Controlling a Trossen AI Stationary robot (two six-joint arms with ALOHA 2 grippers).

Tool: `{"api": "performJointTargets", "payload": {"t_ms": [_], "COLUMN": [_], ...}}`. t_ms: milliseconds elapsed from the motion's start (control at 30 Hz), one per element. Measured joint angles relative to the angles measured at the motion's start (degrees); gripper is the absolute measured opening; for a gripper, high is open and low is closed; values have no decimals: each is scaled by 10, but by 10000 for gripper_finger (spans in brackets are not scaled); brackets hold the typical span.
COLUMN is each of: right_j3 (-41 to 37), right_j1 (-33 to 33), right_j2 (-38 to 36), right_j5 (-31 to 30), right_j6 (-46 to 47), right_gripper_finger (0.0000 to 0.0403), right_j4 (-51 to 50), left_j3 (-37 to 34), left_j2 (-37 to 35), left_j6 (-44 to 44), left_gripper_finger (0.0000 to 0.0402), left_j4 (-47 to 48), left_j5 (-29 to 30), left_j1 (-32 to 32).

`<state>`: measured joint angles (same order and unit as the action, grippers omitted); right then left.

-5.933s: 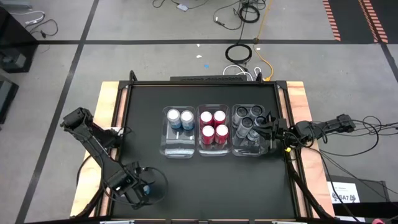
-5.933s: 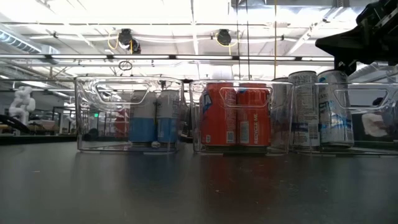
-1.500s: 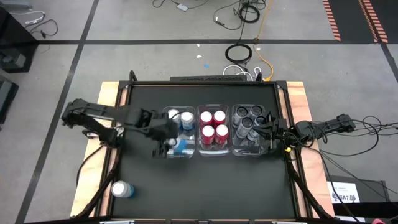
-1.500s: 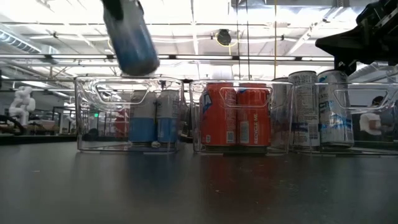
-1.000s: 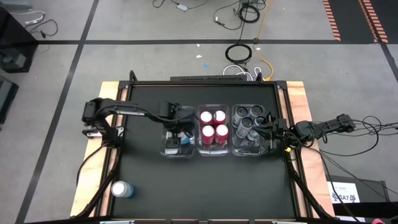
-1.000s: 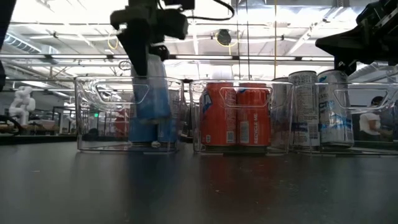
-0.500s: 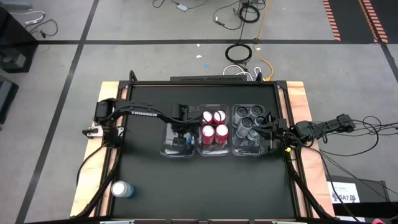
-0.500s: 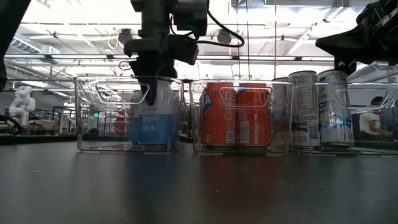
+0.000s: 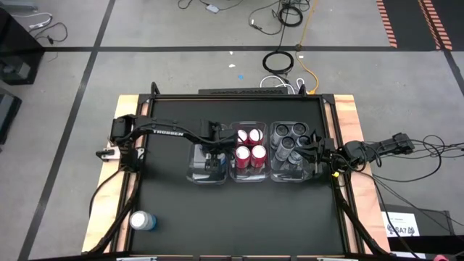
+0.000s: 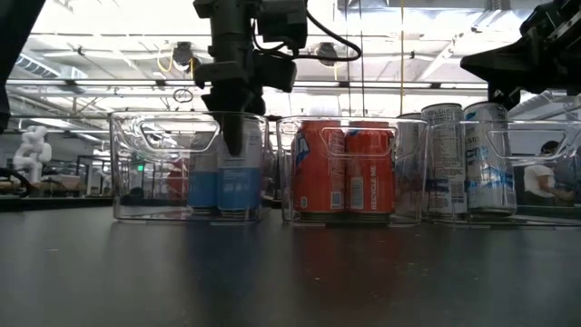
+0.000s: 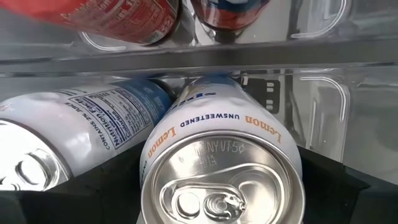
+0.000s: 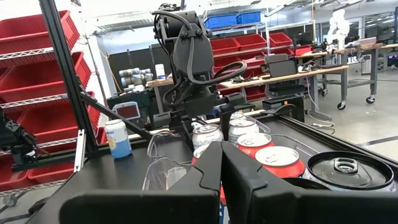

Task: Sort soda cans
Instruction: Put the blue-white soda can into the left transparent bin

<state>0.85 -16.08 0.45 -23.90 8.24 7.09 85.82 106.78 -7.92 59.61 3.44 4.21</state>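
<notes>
One light blue can (image 11: 221, 174) between left fingers (image 10: 233, 136), bin (image 9: 194, 176) contents mostly hidden

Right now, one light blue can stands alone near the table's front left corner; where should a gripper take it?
Grip the lone light blue can around its side wall, coming from above: it stands upright with nothing beside it. The left gripper, down in the left bin, is nearer.

Left gripper (image 9: 211, 157) lowered into left bin (image 9: 193, 174), fingers open round blue can (image 11: 222, 162); right gripper (image 9: 317, 155) parked right of that bin, fingers closed.
</notes>
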Motion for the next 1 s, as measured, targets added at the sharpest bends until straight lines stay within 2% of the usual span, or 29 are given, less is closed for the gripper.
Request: {"api": "performJointTargets", "payload": {"t_ms": [300,567,667,833,1000], "right_j3": [0,0,0,0,0], "right_j1": [0,0,0,0,0], "right_j2": [0,0,0,0,0], "right_j5": [0,0,0,0,0], "right_j6": [0,0,0,0,0], "right_gripper_finger": [0,0,0,0,0], "right_j4": [0,0,0,0,0], "left_j3": [0,0,0,18,76], "left_j2": [0,0,0,1,1], "left_j6": [3,36,60,122,179], "left_gripper_finger": [336,392,395,389,389], "left_j4": [-8,-13,-3,56,107], "left_j5": [3,2,2,0,0], "left_j1": [-4,-5,-5,-3,-3]}}
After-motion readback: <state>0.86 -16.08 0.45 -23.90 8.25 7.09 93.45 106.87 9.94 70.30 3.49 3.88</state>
